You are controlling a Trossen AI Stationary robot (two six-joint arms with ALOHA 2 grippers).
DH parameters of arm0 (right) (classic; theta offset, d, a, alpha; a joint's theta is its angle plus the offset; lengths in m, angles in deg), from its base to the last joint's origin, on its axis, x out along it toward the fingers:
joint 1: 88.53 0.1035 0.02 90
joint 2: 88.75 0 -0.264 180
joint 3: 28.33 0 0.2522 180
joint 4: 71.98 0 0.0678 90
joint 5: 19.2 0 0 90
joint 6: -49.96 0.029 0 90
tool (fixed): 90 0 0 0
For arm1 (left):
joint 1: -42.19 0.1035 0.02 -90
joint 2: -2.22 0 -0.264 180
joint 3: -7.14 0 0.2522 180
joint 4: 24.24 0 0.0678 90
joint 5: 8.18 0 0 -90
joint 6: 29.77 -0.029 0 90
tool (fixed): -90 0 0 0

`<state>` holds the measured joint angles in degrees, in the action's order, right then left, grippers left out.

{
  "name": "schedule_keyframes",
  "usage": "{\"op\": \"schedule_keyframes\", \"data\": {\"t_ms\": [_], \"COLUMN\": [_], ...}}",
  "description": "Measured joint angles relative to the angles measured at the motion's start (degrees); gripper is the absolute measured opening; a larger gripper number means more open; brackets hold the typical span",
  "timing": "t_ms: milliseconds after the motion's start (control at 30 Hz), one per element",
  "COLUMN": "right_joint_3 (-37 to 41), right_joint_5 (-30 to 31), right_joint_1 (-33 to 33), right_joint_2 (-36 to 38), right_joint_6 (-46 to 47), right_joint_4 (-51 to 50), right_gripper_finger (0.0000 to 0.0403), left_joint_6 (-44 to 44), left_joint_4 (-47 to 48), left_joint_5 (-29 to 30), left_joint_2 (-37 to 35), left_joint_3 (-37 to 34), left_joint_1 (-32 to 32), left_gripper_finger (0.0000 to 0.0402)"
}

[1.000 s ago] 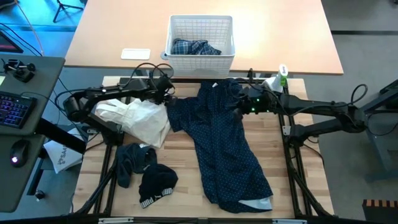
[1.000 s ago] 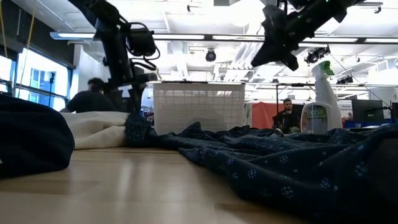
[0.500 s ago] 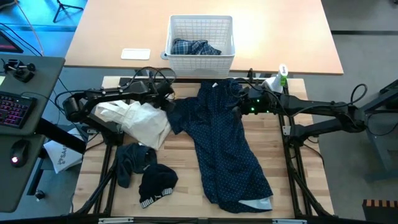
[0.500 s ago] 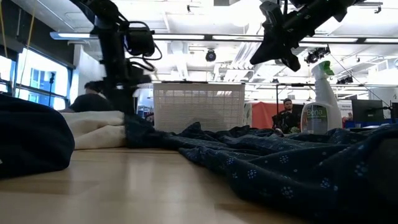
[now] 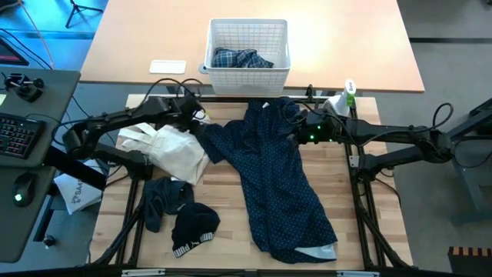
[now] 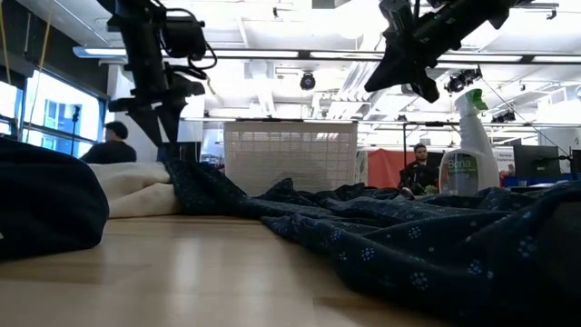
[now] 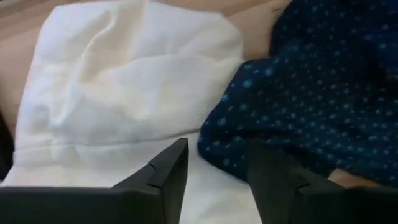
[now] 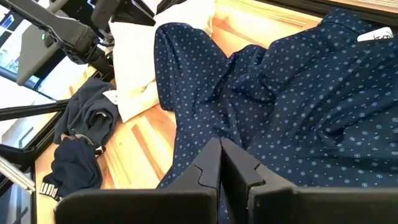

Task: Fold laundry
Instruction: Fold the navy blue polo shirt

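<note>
Near the table's (image 5: 231,231) left edge: white cloth (image 5: 173,150) bunched up, dark pieces (image 5: 181,211) piled toward the front-left corner. Left gripper (image 5: 198,115) low over the seam between white cloth and the dotted navy shirt (image 5: 277,177); fingers (image 7: 168,171) apart, sleeve edge right between them, not clamped as far as visible. Navy shirt spread down the table's middle, collar end at the back edge, hem near the front edge. White basket (image 5: 247,46) on the tan desk (image 5: 123,54) behind, plaid shirt (image 5: 240,58) inside. Right gripper (image 5: 296,131) above the shirt's collar area near the back edge, fingers (image 8: 219,165) pressed together, holding nothing. Spray bottle (image 5: 342,98) at the back-right corner.
</note>
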<state>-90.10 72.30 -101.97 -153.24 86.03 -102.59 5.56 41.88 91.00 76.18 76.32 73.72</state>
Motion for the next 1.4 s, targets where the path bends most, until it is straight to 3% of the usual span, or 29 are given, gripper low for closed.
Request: {"op": "schedule_keyframes", "data": {"t_ms": [400,567,700,867,933,1167,1400], "right_joint_3": [-0.02,-0.02,-0.02,-0.02,-0.02,-0.02,-0.02], "right_joint_5": [1.11,0.14,-1.07,-1.11,-1.18,-2.03,-1.75], "right_joint_1": [0.01,0.09,0.12,0.12,0.09,-0.69,-1.47], "right_joint_2": [0.0,0.0,0.0,0.0,0.0,0.99,9.1], "right_joint_6": [-0.4,-0.06,-0.06,-0.06,-0.45,-3.1,-4.06], "right_joint_4": [-0.01,-0.01,-0.04,-0.01,-0.04,-1.49,-5.34], "right_gripper_finger": [0.0,0.0,0.0,0.0,0.0,0.0,0.0], "left_joint_6": [0.44,-2.91,-4.07,0.72,2.34,5.0,6.01], "left_joint_4": [0.4,0.33,0.4,0.72,-0.54,-21.05,-39.69], "left_joint_5": [0.3,-0.44,-7.03,-18.14,-20.04,-21.39,-21.53], "left_joint_2": [7.62,8.27,6.21,2.09,1.02,4.77,18.82], "left_joint_3": [0.02,0.02,0.02,2.08,4.9,13.72,20.89], "left_joint_1": [-0.18,-0.87,-1.79,-3.65,-4.82,-6.45,-6.47], "left_gripper_finger": [0.0157,0.0104,0.0017,0.0008,0.0003,0.0001,0.0]}}
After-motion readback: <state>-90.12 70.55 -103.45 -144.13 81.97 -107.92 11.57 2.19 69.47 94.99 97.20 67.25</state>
